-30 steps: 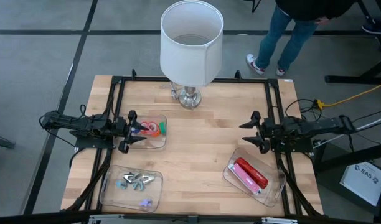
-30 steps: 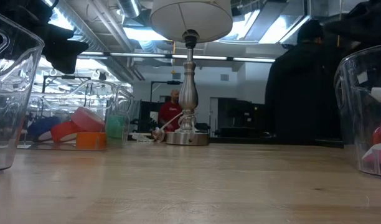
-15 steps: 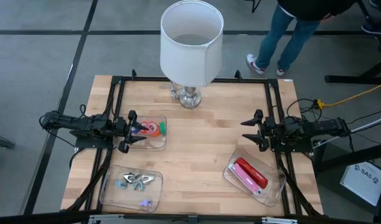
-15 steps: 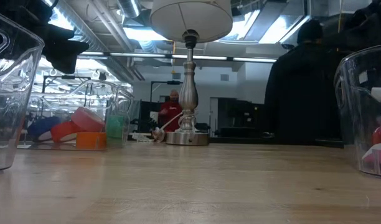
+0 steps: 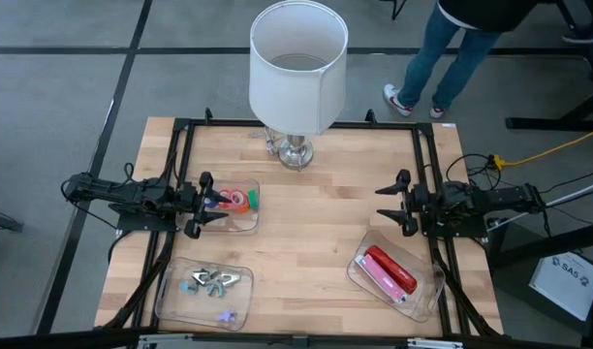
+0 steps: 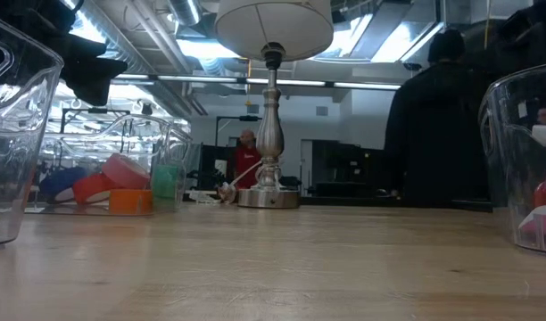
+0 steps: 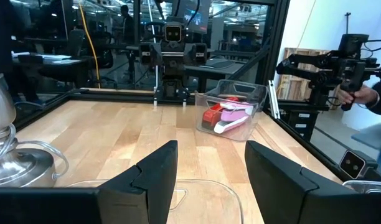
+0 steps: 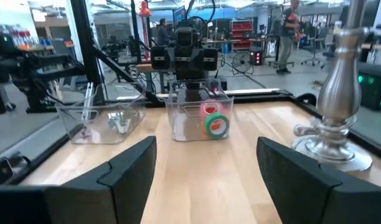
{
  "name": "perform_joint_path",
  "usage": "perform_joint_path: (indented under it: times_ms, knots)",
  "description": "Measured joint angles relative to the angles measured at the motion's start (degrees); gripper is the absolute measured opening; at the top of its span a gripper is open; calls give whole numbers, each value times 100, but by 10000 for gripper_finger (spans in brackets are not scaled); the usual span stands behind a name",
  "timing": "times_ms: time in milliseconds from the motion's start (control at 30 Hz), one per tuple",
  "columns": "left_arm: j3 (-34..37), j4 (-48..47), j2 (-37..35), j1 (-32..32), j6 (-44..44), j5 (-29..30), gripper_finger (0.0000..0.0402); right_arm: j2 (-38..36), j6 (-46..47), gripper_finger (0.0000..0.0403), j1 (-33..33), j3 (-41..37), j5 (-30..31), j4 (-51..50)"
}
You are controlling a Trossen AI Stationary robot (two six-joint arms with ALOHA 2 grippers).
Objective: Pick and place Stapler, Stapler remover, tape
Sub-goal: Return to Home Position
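Note:
Several small coloured tape rolls (image 5: 240, 201) lie in a clear bin (image 5: 250, 223) at the table's left; in the low view the rolls (image 6: 112, 185) show through its wall. A red and a pink stapler (image 5: 389, 272) lie in a clear bin (image 5: 359, 258) at the near right. Small staple removers (image 5: 211, 281) lie in a clear bin (image 5: 240, 269) at the near left. My left gripper (image 5: 203, 206) hovers open over the tape bin's left edge. My right gripper (image 5: 394, 205) hangs open above the right side, beyond the stapler bin.
A table lamp with a white shade (image 5: 297, 66) stands on a metal base (image 5: 293, 150) at the far middle of the table. A black frame rail (image 5: 180, 155) runs round the tabletop. A person's legs (image 5: 442, 58) stand beyond the far right corner. Bare wood lies between the bins.

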State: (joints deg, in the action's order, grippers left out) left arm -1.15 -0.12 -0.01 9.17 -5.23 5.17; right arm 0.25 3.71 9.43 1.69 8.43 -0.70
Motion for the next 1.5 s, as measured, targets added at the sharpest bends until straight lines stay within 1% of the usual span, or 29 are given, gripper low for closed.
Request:
perform_joint_path:
  times_ms: [167,1500]
  knots:
    - [0,0,0,0,-1,-5,185,0,-270,276,0,0,0,-1]
    - [0,-4,0,2,-3,-17,185,0,-270,276,2,2,0,-1]
